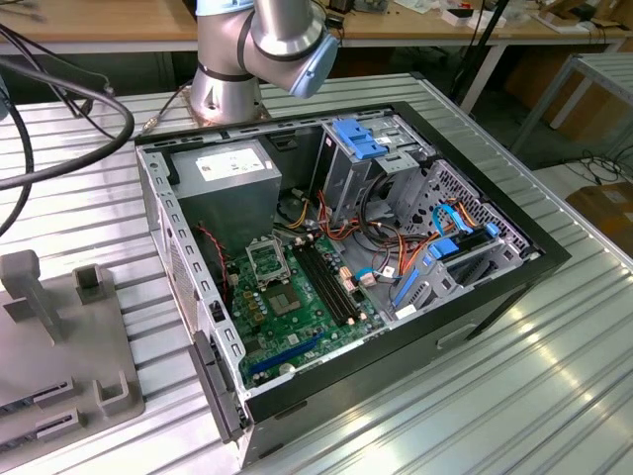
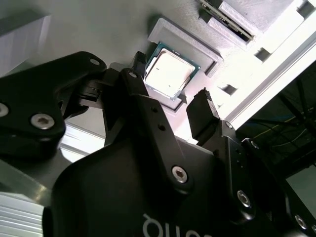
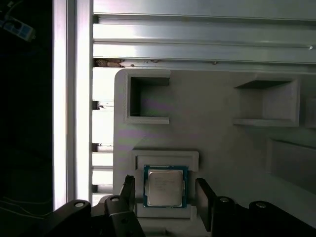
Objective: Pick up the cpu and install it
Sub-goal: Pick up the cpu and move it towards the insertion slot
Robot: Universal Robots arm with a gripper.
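The gripper [image 3: 166, 188] hangs over the cpu [image 3: 165, 186] with its fingers [image 3: 203, 193] spread open on two opposite sides of the chip, gripping nothing. The cpu lies flat, metal face up, in a shallow square recess of the grey holder [image 3: 207, 138], which rests on the ribbed metal desk [image 3: 197, 44]. Beside the holder in the exterior view, an open computer case [image 1: 495, 287] shows its green motherboard [image 1: 297, 312] and silver-framed socket [image 1: 265, 259].

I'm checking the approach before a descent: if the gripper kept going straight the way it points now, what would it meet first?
Most likely the cpu lying in its grey holder: the open gripper points at it and straddles it. Depth is unclear.
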